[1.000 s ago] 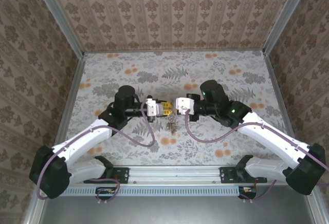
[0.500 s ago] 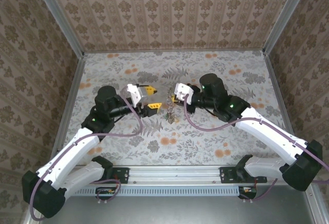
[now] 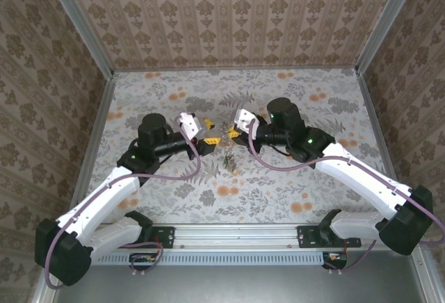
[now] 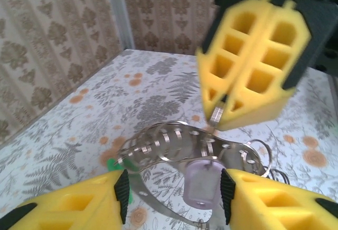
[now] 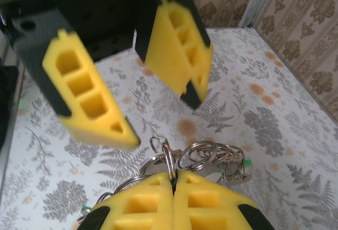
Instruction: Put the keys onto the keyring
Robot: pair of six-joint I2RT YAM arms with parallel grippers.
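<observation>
Right gripper (image 5: 174, 180) is clenched on the keyring (image 5: 203, 155), silvery wire loops bunched at its fingertips. Beyond it I see the left gripper (image 5: 159, 114) released, jaws spread, apart from the loops. The keys (image 3: 227, 156) are bunched just beneath the right gripper, over the floral table (image 3: 299, 195).
</observation>
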